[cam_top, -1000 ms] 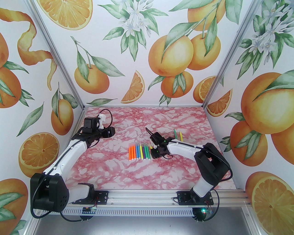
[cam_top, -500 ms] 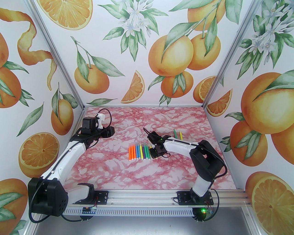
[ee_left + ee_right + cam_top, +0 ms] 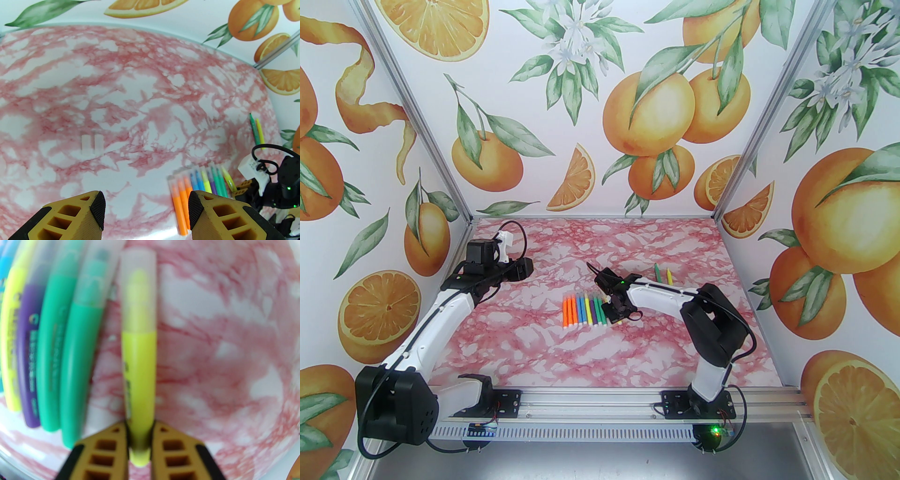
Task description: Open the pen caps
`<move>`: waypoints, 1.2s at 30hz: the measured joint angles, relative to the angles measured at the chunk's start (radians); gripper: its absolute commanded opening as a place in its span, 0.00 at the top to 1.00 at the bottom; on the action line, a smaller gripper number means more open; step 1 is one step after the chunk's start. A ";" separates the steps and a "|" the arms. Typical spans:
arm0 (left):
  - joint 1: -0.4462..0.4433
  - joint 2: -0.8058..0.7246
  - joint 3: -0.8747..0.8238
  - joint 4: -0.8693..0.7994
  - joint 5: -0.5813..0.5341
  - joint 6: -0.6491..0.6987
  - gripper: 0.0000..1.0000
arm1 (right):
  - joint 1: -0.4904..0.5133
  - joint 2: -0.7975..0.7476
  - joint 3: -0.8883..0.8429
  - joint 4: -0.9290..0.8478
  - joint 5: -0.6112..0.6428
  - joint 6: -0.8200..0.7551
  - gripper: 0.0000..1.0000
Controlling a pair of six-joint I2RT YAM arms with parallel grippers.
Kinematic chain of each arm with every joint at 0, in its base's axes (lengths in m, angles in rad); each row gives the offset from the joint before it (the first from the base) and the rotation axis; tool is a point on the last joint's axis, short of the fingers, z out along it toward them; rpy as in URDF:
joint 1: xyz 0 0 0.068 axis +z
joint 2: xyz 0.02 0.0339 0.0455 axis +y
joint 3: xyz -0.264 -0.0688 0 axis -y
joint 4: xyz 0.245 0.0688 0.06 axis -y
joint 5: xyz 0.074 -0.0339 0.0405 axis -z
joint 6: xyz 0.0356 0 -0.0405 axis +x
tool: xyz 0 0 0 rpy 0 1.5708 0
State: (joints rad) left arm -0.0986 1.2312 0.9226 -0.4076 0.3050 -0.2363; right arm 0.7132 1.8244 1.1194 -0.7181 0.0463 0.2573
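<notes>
Close wrist view: right hand [image 3: 140, 427] pinches the yellow pen [image 3: 138, 371] (cap [image 3: 138, 286] on) — left hand [image 3: 147, 207] spread

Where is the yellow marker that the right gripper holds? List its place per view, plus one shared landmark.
Top external: yellow marker at the right end of the row, partly under the right gripper.
Left wrist: yellow marker lower right, last in the row.
Right wrist: yellow marker centre, its near end in the right gripper.
Landmark: the green marker immediately left of it.
</notes>
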 measured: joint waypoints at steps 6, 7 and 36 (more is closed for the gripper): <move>0.000 0.035 -0.035 0.026 0.037 -0.014 0.37 | -0.001 -0.001 0.000 0.001 -0.001 0.000 0.98; 0.000 0.043 -0.040 0.027 0.040 -0.018 0.37 | -0.001 -0.001 0.000 0.000 -0.001 0.000 1.00; -0.200 0.175 -0.064 0.309 0.401 -0.236 0.42 | -0.027 -0.272 -0.123 0.355 -0.340 0.042 1.00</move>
State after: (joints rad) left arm -0.2981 1.4063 0.8581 -0.0990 0.7059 -0.4725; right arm 0.6857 1.5520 0.9966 -0.3630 -0.2935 0.2989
